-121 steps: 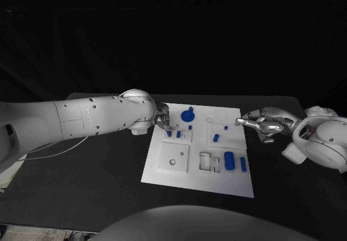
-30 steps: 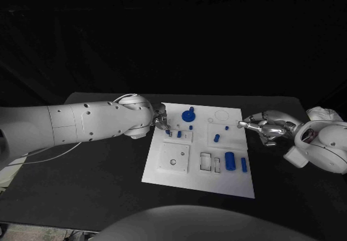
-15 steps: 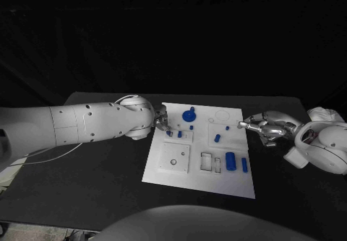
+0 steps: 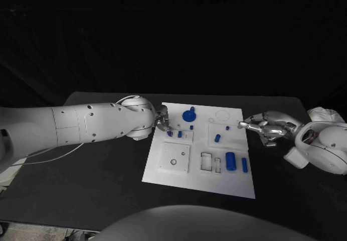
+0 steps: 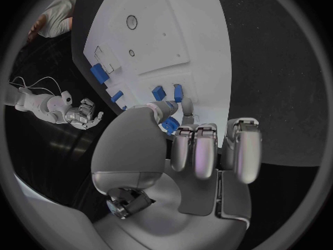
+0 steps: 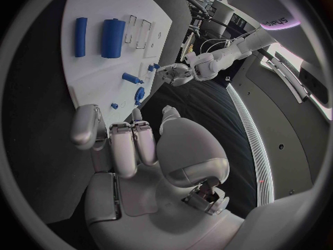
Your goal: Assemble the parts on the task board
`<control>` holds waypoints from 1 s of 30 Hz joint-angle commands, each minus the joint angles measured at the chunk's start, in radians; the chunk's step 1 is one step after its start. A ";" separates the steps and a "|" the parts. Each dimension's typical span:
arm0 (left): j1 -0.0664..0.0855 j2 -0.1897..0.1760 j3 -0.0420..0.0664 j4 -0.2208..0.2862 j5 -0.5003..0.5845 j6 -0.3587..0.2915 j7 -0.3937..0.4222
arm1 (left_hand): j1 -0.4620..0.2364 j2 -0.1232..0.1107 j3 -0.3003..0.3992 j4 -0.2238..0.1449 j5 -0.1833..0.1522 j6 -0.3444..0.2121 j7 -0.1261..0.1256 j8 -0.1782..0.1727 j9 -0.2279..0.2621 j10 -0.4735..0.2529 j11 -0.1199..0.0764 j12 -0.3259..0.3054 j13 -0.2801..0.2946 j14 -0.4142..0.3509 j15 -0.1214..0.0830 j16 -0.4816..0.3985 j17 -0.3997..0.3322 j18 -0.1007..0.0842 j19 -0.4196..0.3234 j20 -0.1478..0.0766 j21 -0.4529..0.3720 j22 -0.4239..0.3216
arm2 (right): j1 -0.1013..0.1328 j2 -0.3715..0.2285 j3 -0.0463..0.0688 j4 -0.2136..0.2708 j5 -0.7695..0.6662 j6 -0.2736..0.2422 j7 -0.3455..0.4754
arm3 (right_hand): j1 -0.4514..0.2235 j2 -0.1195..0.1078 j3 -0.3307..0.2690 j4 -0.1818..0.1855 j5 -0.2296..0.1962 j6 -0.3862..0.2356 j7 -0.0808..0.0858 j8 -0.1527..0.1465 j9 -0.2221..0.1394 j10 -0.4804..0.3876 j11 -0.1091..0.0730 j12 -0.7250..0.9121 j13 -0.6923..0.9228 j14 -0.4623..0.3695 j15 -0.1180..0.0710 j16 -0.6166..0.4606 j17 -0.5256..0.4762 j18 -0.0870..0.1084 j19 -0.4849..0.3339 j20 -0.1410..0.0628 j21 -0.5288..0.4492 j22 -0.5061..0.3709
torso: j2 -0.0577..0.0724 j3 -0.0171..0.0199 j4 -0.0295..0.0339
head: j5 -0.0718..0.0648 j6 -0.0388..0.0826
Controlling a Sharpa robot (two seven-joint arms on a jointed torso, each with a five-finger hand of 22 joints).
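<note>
Head view: task board (image 4: pixel 189 170) mid-table; I read my left hand (image 4: pixel 163 122) at its far-left corner, over small blue parts (image 4: pixel 179 134), prob. to seat one. Right hand (image 4: pixel 265 129) just off the right edge, waiting. Left wrist view: fingers curled toward a blue part (image 5: pixel 168 125) under the thumb; grip can't tell. Right wrist view: right hand (image 6: pixel 132 144) curled, holding nothing.
</note>
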 commanded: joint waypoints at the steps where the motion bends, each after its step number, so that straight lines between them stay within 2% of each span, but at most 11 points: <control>1: -0.001 0.003 0.000 0.000 -0.004 -0.003 0.003 | 0.003 0.010 0.028 -0.020 0.005 0.002 -0.007 0.003 0.000 0.099 0.002 0.006 0.263 0.105 0.001 0.002 0.263 -0.003 0.068 -0.003 -0.003 0.244 | -0.001 0.000 0.000 0.002 -0.002 0.004 0.011 | 0.010 0.003 0.006 0.000 0.005 0.001 0.002 -0.004 -0.001 0.000 -0.005 -0.006 0.135 -0.006 -0.001 -0.003 0.112 0.009 -0.007 -0.002 -0.005 0.140 | 0.000 0.0000 -0.0005 | 0.001 0.000; 16: -0.001 0.006 0.000 -0.004 -0.004 -0.016 0.008 | 0.002 0.011 0.029 -0.020 0.004 0.002 -0.007 0.003 0.000 0.099 0.002 0.006 0.263 0.105 0.001 0.002 0.263 -0.003 0.068 -0.003 -0.003 0.244 | -0.002 0.001 0.000 0.000 -0.002 0.002 0.013 | 0.012 0.002 0.008 0.000 0.007 0.002 0.003 -0.004 -0.002 -0.001 -0.005 -0.006 0.134 -0.007 -0.001 -0.003 0.111 0.009 -0.008 -0.002 -0.006 0.140 | -0.001 -0.0003 -0.0011 | 0.001 0.000; 30: -0.002 -0.002 0.000 0.014 -0.004 -0.039 0.012 | 0.002 0.011 0.029 -0.020 0.004 0.003 -0.008 0.003 0.000 0.099 0.001 0.006 0.263 0.105 0.000 0.002 0.263 -0.003 0.068 -0.003 -0.003 0.244 | -0.003 0.001 0.000 -0.001 -0.002 0.002 0.015 | 0.014 0.002 0.008 -0.001 0.008 0.002 0.003 -0.004 -0.002 -0.002 -0.004 -0.006 0.134 -0.007 -0.001 -0.003 0.111 0.009 -0.008 -0.002 -0.007 0.140 | -0.001 0.0004 -0.0003 | 0.001 0.000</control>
